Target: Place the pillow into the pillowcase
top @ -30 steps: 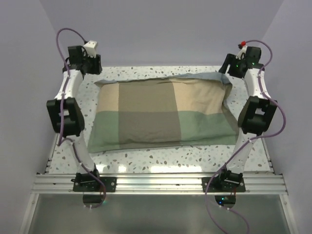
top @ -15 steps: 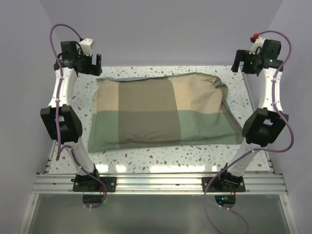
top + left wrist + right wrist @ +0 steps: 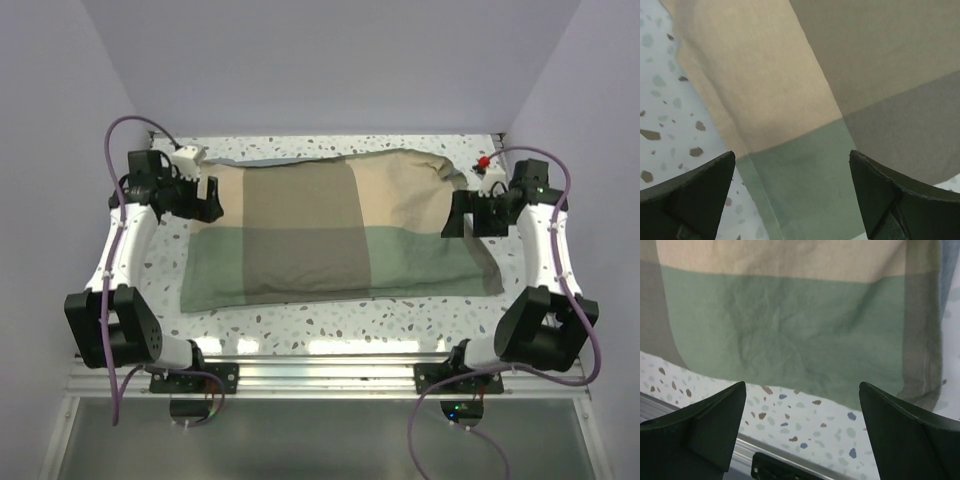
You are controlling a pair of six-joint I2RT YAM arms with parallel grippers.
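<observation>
Currently, the pillowcase [image 3: 335, 235] lies across the centre of the speckled table [image 3: 300, 315], patterned face up. Its long axis runs from 9 o'clock to 3 o'clock in the top view. Tan and olive blocks occupy the 12 o'clock half, and pale green and olive blocks occupy the 6 o'clock half. A narrow grey-blue strip [image 3: 270, 160] shows along the 12 o'clock edge. The pillowcase is plump and rounded, with its highest bulge toward 2 o'clock. The pillow is hidden in every view.

The left gripper [image 3: 208, 200] sits at the 10 o'clock corner of the pillowcase. Its jaws stand wide apart and hold nothing. In the left wrist view, the left gripper [image 3: 791, 155] frames the pillowcase [image 3: 840, 75] edge, with bare table [image 3: 660, 100] toward 9 o'clock. Whether the fingers [image 3: 695, 200] touch the cloth cannot be determined.

The right gripper [image 3: 455, 215] sits at the 3 o'clock end of the pillowcase. Its jaws are likewise fully spread and empty. In the right wrist view, the right gripper [image 3: 801, 385] looks down on the green block of the pillowcase [image 3: 790, 325], with the table [image 3: 805, 420] visible below the cloth edge. An aluminium rail [image 3: 780, 460] crosses at 6 o'clock. Both arm bases stand at 6 o'clock of the table in the top view.
</observation>
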